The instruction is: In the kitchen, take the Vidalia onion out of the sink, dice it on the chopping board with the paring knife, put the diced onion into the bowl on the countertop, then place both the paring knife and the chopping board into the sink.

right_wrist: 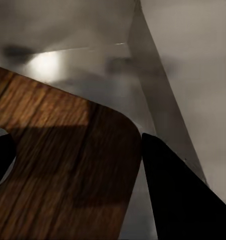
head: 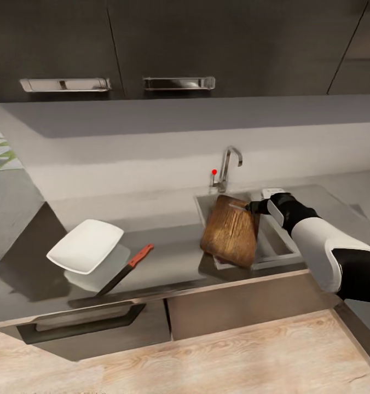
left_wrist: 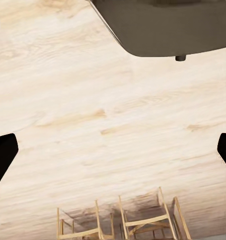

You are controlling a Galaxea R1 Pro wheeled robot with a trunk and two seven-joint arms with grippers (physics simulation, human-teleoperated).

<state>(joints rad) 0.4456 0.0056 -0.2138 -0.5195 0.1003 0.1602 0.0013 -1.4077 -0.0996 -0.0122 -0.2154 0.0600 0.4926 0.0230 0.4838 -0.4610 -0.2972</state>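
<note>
Right tool (head: pixel 254 207) clamped on the chopping board (head: pixel 230 231), held tilted over the sink (head: pixel 278 246) — not released. Paring knife (head: pixel 126 269) lies on the bench left of the sink, beside the bowl (head: pixel 85 245) — still to go. Left tool (left_wrist: pixel 113 150) fingers apart, empty.

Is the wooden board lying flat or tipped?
Tipped: the chopping board leans over the sink edge, held by the right gripper.

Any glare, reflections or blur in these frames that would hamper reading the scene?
Head view: the glossy countertop mirrors the bowl and paring knife. Right wrist view: a bright glare patch on the sink wall, soft blur, shadow across the chopping board. Left wrist view: evenly lit.
</note>
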